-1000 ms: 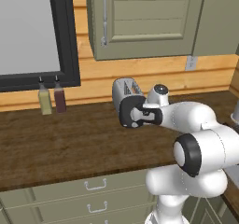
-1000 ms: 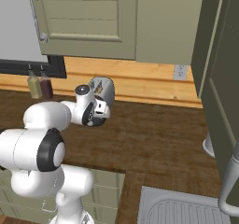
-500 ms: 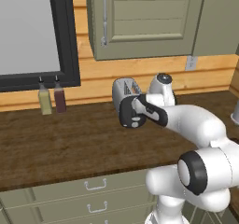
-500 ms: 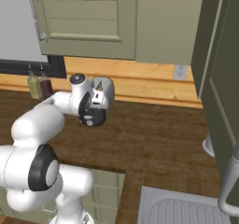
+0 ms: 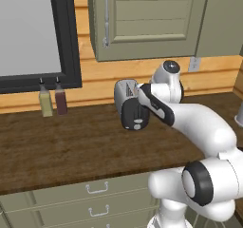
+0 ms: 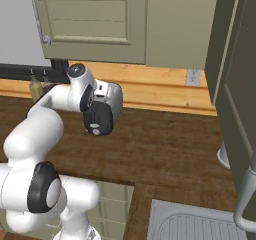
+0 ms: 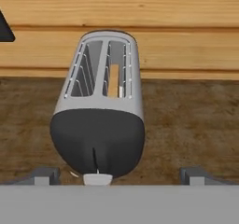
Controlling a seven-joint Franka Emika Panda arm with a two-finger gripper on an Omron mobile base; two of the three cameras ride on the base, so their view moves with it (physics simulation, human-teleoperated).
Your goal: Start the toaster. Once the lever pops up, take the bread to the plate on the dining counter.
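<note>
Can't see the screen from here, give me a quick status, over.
Gripper open, empty, above the toaster's end. Silver-grey two-slot toaster on wood counter, tan bread slice in right slot. Light grey lever pushed down. Nothing blocking.

We see two bottles at the back edge of the wood-grain counter [image 5: 57,146], one pale olive [image 5: 45,101] and one dark reddish-brown [image 5: 61,100], just beside each other beneath a black-framed window [image 5: 66,37]. A sage green wall cabinet [image 5: 142,20] hangs above (its handle is upright), with an outlet [image 6: 192,77] on the wooden back wall. Drawers [image 5: 95,196] sit under the counter's front edge.
</note>
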